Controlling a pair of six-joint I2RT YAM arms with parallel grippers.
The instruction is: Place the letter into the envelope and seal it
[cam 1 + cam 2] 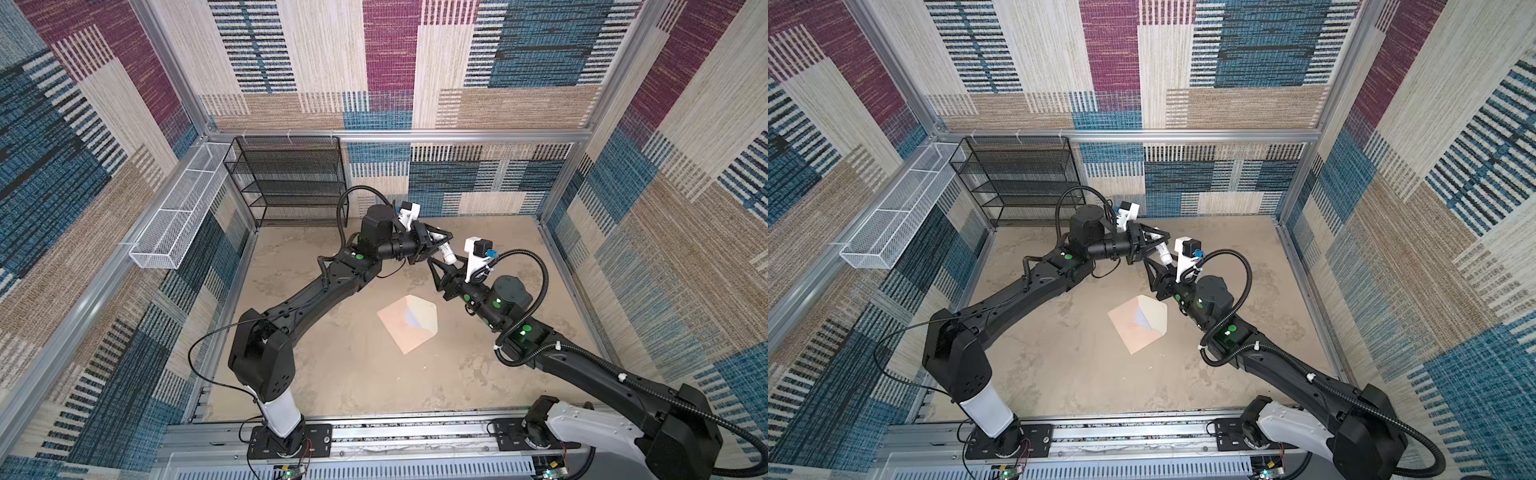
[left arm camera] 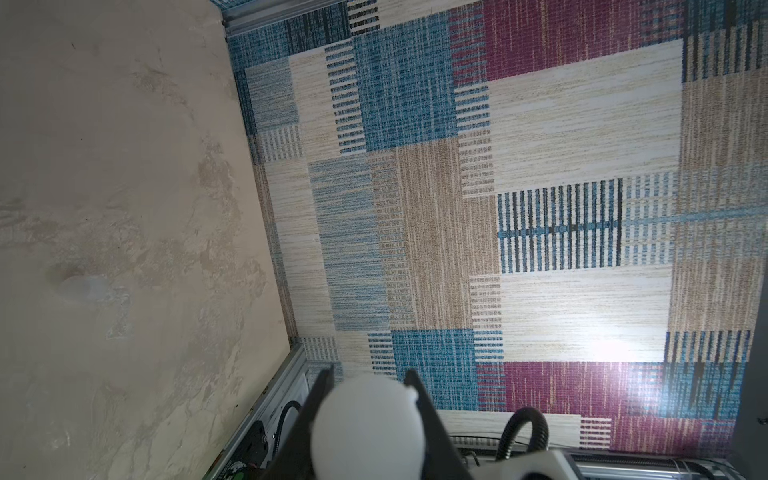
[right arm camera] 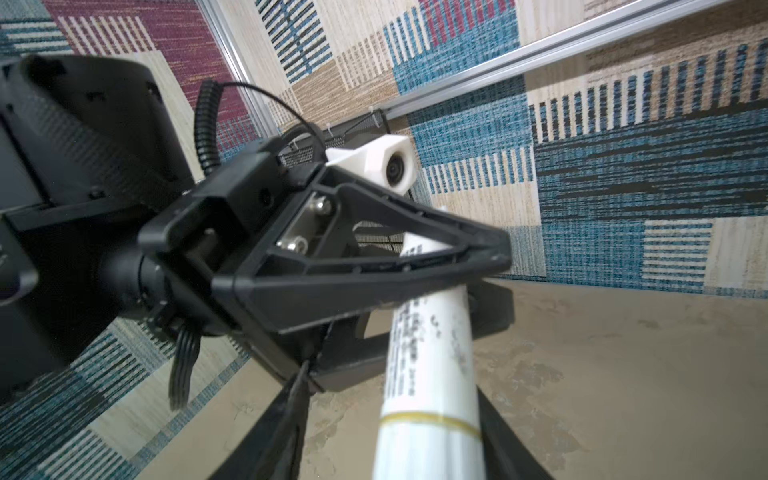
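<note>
While the left pincer (image 1: 440, 245) pinches a white printed cylindrical tube (image 1: 445, 252) | right pincer (image 1: 448, 262) spread around its free end | pale peach paper envelope (image 1: 399, 332), flap open, flat on desk (image 1: 353, 374) below both pincers | bluish-white letter sheet (image 1: 411, 318) in its mouth

We see the rounded end of a white tube (image 2: 368, 428) clamped between the black fingers (image 2: 313, 403) of the left gripper (image 2: 370, 372). Past it, the beige worktop (image 2: 124, 166) meets a patterned wall (image 2: 540, 166).
</note>
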